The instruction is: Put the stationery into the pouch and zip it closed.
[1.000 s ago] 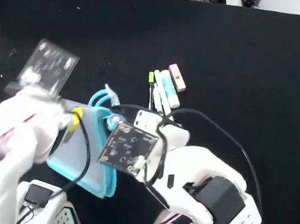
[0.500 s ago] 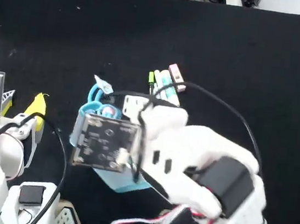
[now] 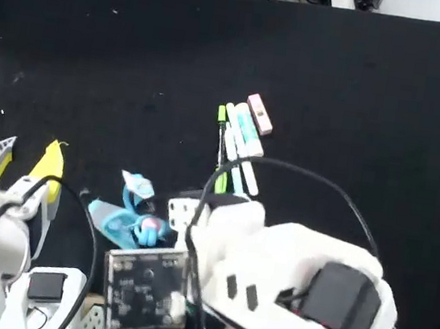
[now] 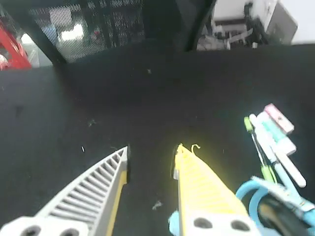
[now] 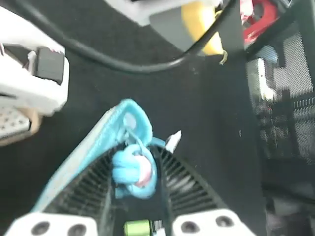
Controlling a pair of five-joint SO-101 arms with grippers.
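Closest to us, at the lower centre of the high view, the main risk is the hold itself. The right gripper (image 5: 141, 157) has the blue pouch (image 3: 107, 219) only by its zip charm (image 5: 130, 172), so we judge the fabric may sag and twist, and a tug could slip the charm free. We cannot tell whether the pouch mouth is open. If it folds shut, nothing will go in.

The pouch lies by the arm bases, well apart from the pens (image 3: 238, 138) and the pink eraser (image 3: 260, 114) at the frame's centre. Every item must therefore be carried across the black table (image 3: 373, 112), with a chance of a drop each time. The right arm's cable (image 3: 300, 171) arcs across the near ends of the pens and might brush them out of line.

The right gripper's jaws are drawn narrow, pinching the charm between them, with the pouch edge trailing beside one jaw.

At the lower left of the high view, the left gripper (image 4: 151, 150) stands part open. Its yellow finger (image 4: 202, 191) and its white one are parted over bare table, holding and touching nothing.
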